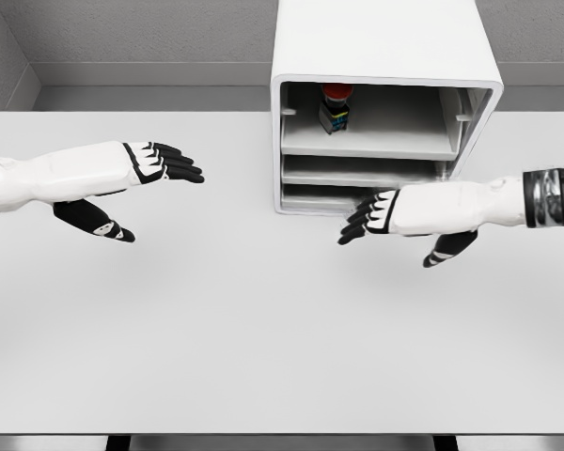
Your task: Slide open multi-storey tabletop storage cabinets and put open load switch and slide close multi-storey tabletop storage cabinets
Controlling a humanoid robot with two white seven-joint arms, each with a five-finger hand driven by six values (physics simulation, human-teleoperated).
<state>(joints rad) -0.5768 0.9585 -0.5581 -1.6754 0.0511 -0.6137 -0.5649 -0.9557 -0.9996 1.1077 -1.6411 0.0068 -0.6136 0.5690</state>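
The load switch point(336, 106) stands in the cabinet point(385, 56) top tier, above and behind the right robot hand point(368, 215), which is flat, empty. Press squarely so the tier slides shut. Left robot hand point(160, 163) idles, open.

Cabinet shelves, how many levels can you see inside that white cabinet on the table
3 in the cabinet: top shelf holding the switch, middle shelf below it, bottom shelf partly hidden behind the right hand.

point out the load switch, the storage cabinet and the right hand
load switch point(336, 106), head view, on its dark body
storage cabinet point(376, 38), head view, on its white top panel
right hand point(381, 212), head view, on the back of the hand
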